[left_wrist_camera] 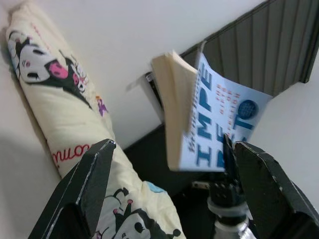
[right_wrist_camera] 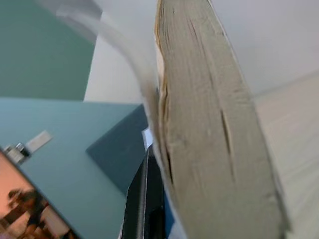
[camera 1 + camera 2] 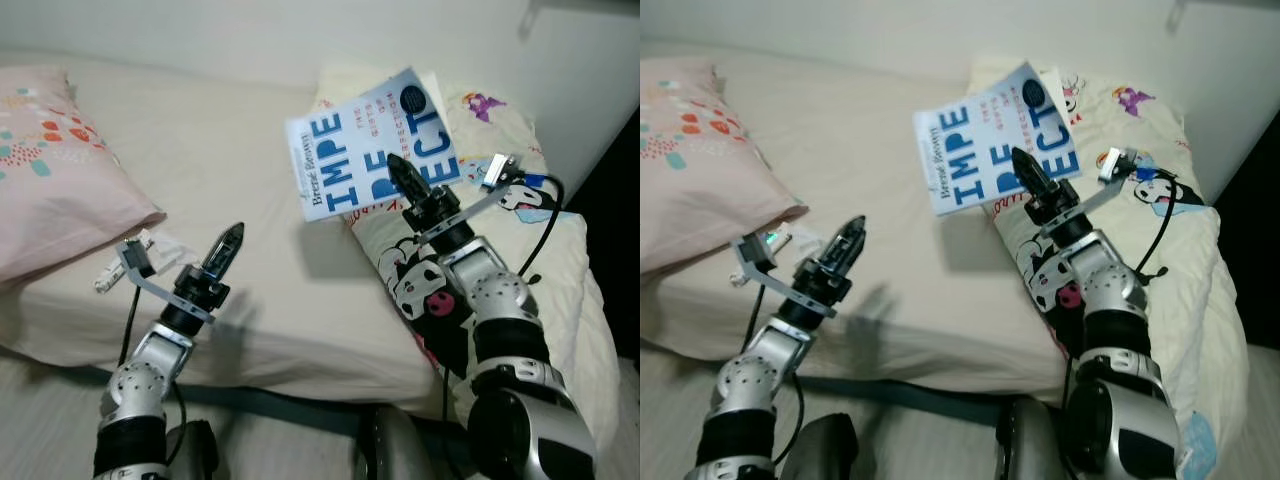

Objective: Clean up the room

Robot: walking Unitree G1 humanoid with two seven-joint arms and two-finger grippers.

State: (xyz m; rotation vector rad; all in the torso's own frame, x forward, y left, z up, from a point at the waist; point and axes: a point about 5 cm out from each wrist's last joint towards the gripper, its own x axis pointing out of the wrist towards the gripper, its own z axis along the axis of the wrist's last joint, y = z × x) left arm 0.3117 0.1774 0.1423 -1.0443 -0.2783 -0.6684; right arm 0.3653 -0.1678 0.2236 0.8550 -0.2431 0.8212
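Observation:
A paperback book (image 3: 345,150) with a white and blue cover reading "IMPERFECT" hangs tilted above the bed. My right gripper (image 3: 402,175) is shut on its lower edge, and the page block (image 2: 209,124) sits right against the black finger (image 2: 142,199). My left gripper (image 3: 226,250) hovers over the bed's near edge, lower and left of the book. Its fingers (image 1: 84,189) stand open with nothing between them, pointing toward the book (image 1: 209,124).
The cream bed sheet (image 3: 230,130) stretches ahead. A pink patterned pillow (image 3: 50,160) lies at the left, with a small white object (image 3: 112,272) beside it. A cartoon-print quilt (image 3: 440,290) runs down the right side, next to a dark gap (image 3: 615,220).

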